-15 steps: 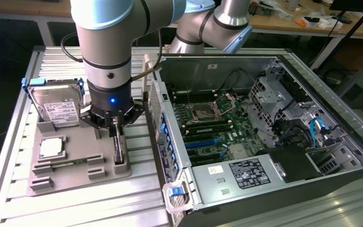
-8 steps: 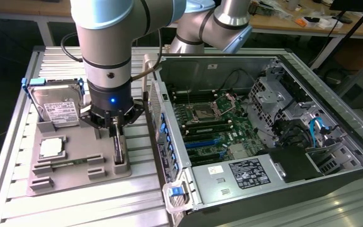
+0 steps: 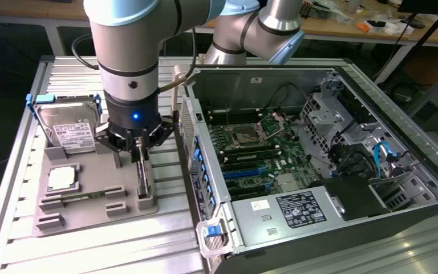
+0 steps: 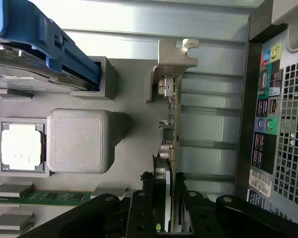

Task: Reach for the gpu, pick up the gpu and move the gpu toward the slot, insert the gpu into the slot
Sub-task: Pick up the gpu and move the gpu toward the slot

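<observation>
Clasps the upright gpu from directly above with the gripper, across the gpu's long axis, still in its tray slot.

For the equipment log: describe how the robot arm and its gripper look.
The arm is a thick silver-grey tube with light blue joint caps and black rings. A dark cable loops beside it. Its wrist section is black with a small blue light. The gripper is black, with narrow angular fingers.
</observation>
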`<state>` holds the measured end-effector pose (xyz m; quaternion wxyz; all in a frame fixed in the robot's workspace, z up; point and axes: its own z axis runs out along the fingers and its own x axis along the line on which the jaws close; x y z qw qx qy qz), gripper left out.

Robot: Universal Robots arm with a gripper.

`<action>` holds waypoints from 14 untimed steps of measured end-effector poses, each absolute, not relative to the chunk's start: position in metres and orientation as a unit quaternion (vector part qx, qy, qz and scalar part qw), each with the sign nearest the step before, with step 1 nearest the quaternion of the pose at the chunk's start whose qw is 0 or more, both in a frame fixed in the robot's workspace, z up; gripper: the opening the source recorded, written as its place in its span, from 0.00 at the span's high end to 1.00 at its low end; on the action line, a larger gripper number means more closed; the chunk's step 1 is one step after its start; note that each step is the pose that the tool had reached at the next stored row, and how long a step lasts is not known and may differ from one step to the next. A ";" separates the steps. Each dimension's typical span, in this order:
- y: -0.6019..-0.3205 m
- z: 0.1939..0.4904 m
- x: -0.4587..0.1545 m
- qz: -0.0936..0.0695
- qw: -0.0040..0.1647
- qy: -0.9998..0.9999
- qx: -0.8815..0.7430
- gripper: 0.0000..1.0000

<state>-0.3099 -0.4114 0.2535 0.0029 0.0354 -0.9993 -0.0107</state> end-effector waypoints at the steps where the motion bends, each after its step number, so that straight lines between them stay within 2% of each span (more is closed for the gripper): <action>1: -0.411 0.255 -0.310 -0.011 0.003 -0.999 0.035 0.73; 14: -0.411 0.274 -0.310 -0.011 0.003 -0.999 0.035 0.73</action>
